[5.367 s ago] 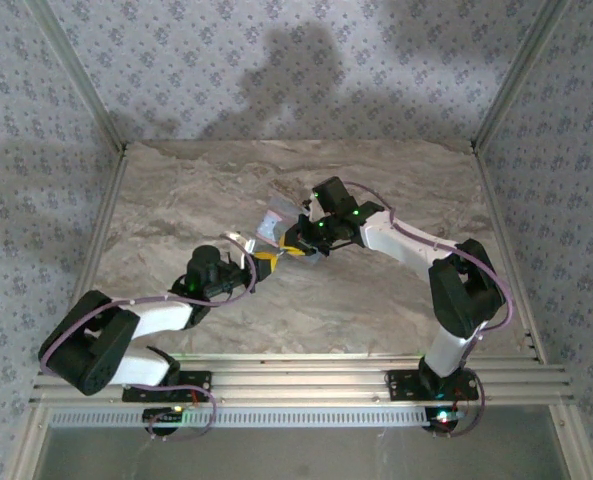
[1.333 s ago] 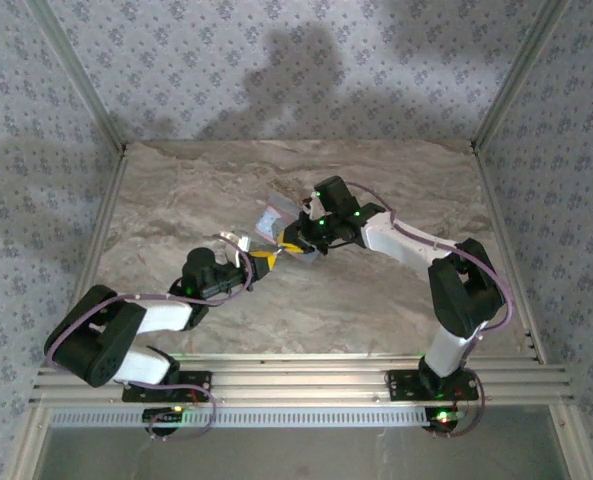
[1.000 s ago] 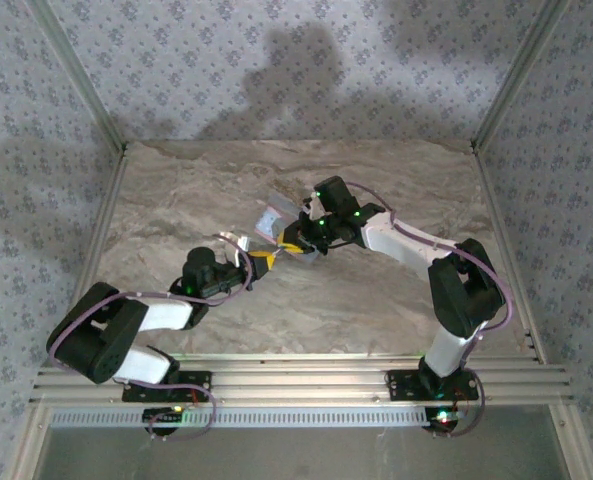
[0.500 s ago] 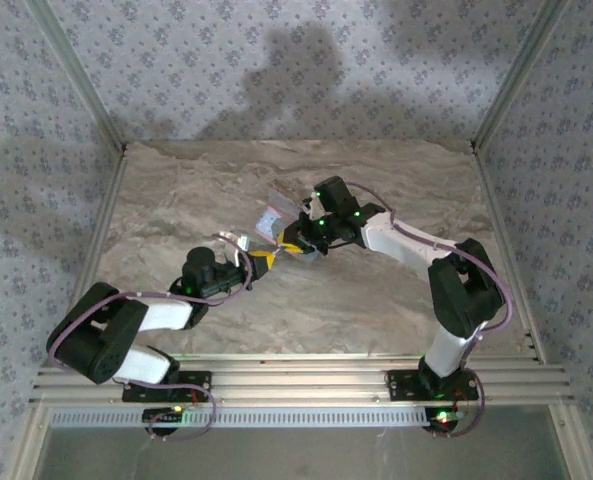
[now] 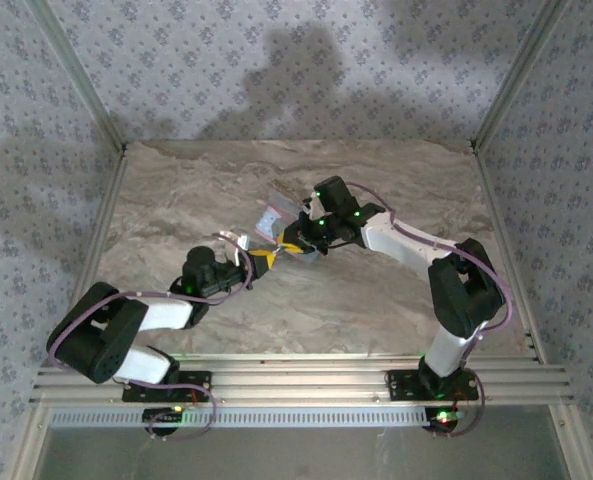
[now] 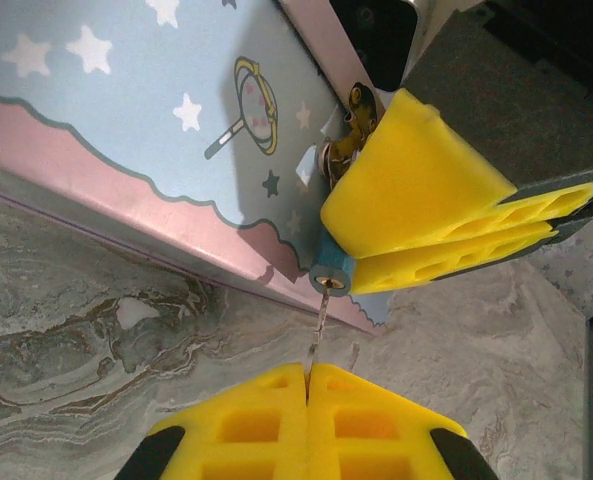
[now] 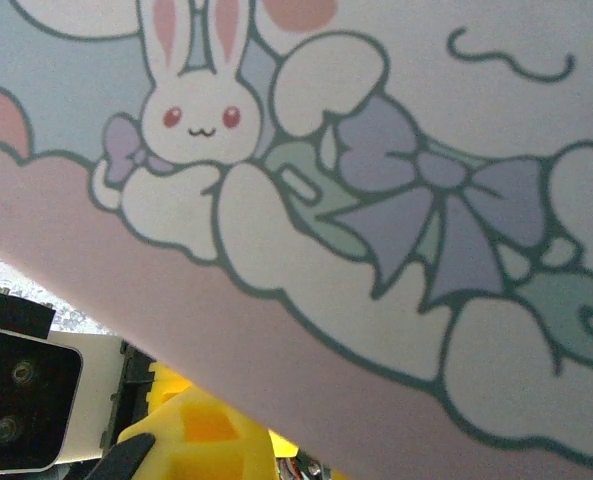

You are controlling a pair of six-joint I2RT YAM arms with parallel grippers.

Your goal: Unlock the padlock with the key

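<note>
caught the left tool [image 6: 307, 372] at the bottom edge of its own wrist view, yellow pads [image 6: 266, 425] pressed flat together, gripping the key [image 6: 317, 318]. saw just a thin silvery blade of that key; lost the rest of it between the pads. followed the blade up to the round end of the padlock [image 6: 330, 277], tip touching it there. could make out only a small teal corner of the padlock, with the right tool [image 6: 354, 250] clamped closed around the rest. noticed a brassy bit of metal [image 6: 357, 104] above that grip, hard against the tin [image 6: 126, 120]; couldn't tell shackle from hasp.

from above, found the left tool [image 5: 261, 262] and right tool [image 5: 298, 243] meeting nose to nose near the middle of the desk [image 5: 376, 300], just beside the tin [image 5: 272, 222]. couldn't pick out key or padlock at that size.

in the right wrist view, met the tin lid [image 7: 376, 200] up close, bunny and purple bow, all edges but the lower-left one cut off. glimpsed a yellow pad [image 7: 191, 430] cropped at the bottom, beside a pale box with two dark lenses [image 7: 16, 400].
</note>
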